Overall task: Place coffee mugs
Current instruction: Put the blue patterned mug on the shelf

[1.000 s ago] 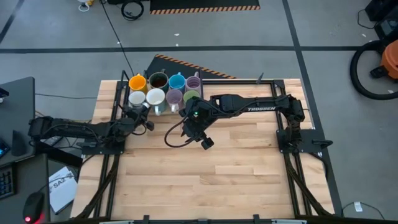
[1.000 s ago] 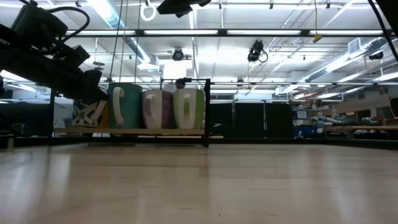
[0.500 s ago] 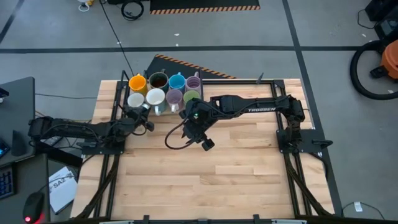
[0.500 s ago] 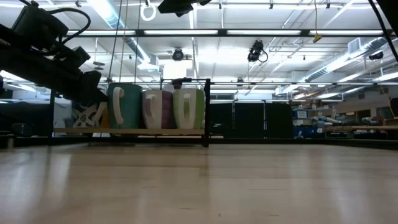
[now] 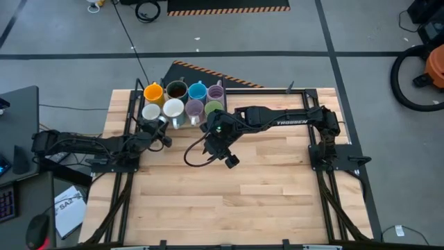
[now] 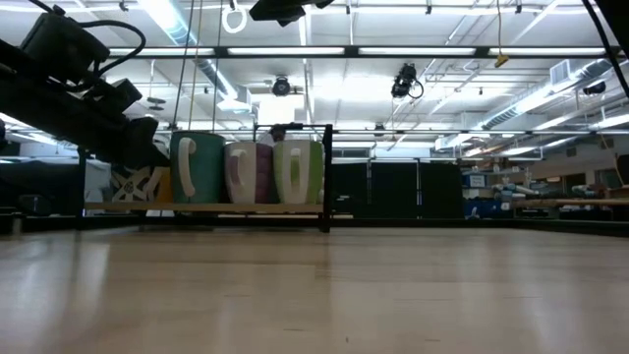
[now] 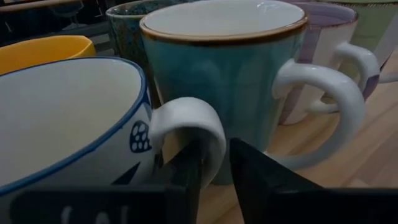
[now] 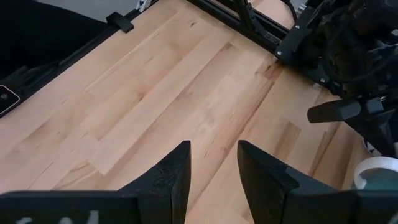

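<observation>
Evidently, the left pincer (image 7: 214,177) is releasing a white blue-rimmed mug (image 7: 68,124): fingers slightly spread around its handle, at the tabletop's (image 5: 243,187) far left edge. Next move, in my judgement: back straight out without nudging neighbours. The right pincer (image 8: 211,168) hangs spread and empty over mid-tabletop. Count: eight coffee mugs (image 5: 184,101), two rows of four.

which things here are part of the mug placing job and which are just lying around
Job:
- coffee mugs, clustered at the table's far edge
- white mug with blue pattern, its handle between the left gripper fingers
- right gripper, open and empty

Lying about:
- striped mat
- orange vacuum
</observation>
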`<state>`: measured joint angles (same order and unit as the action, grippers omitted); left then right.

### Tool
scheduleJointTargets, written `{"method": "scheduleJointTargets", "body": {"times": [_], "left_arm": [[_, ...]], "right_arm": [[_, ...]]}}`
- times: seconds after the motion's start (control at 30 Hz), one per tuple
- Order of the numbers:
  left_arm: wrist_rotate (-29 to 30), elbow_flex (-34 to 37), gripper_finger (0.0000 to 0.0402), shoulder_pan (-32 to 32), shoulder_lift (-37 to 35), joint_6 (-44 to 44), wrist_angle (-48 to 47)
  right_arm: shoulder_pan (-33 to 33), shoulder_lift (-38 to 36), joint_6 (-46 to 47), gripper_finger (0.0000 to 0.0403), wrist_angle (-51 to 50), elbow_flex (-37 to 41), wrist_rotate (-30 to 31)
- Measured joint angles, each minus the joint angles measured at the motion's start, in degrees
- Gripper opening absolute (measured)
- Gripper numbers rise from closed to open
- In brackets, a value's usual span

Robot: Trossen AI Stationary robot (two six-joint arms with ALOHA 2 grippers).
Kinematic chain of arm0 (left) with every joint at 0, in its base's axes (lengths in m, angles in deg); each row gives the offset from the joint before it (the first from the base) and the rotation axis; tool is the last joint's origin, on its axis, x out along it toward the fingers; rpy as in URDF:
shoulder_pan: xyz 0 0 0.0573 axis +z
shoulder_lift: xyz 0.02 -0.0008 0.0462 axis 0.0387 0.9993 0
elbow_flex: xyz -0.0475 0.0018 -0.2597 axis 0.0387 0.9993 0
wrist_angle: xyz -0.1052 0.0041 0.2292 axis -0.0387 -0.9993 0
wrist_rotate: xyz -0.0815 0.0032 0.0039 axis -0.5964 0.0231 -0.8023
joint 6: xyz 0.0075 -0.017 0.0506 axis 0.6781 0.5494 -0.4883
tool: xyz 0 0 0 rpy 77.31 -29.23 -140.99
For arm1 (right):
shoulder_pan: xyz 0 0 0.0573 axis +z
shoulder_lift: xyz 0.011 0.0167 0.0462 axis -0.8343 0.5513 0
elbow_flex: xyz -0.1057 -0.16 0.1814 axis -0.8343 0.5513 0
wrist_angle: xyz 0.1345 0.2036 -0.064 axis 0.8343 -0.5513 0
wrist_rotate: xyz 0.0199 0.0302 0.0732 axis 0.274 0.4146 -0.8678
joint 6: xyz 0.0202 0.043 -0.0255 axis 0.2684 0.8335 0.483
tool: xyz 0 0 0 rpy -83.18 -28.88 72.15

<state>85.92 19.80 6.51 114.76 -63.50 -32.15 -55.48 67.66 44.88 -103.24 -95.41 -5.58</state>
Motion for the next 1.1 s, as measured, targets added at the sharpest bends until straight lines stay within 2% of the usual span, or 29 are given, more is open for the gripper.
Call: {"method": "scheduleJointTargets", "body": {"times": [0.2, 0.47, 0.63, 1.1], "left_arm": [[0.3, 0.0, 0.0124, 0.0, 0.0, 0.0, 0.0], [-0.7, -0.1, 0.0146, 0.0, 0.0, -0.1, 0.1], [-3.0, -0.1, 0.0148, 0.0, 0.0, 0.3, 0.2], [-1.1, -0.2, 0.0148, 0.0, 0.0, 0.9, 0.0]], "right_arm": [[0.0, 0.0, 0.2, 0.0137, 0.0, 0.0, 0.0], [0.0, 0.0, 0.4, 0.0137, -0.2, 0.0, 0.0], [0.0, 0.0, 0.4, 0.0137, -0.3, 0.0, 0.0], [0.0, 0.0, 0.9, 0.0137, -1.1, 0.0, 0.0]]}}
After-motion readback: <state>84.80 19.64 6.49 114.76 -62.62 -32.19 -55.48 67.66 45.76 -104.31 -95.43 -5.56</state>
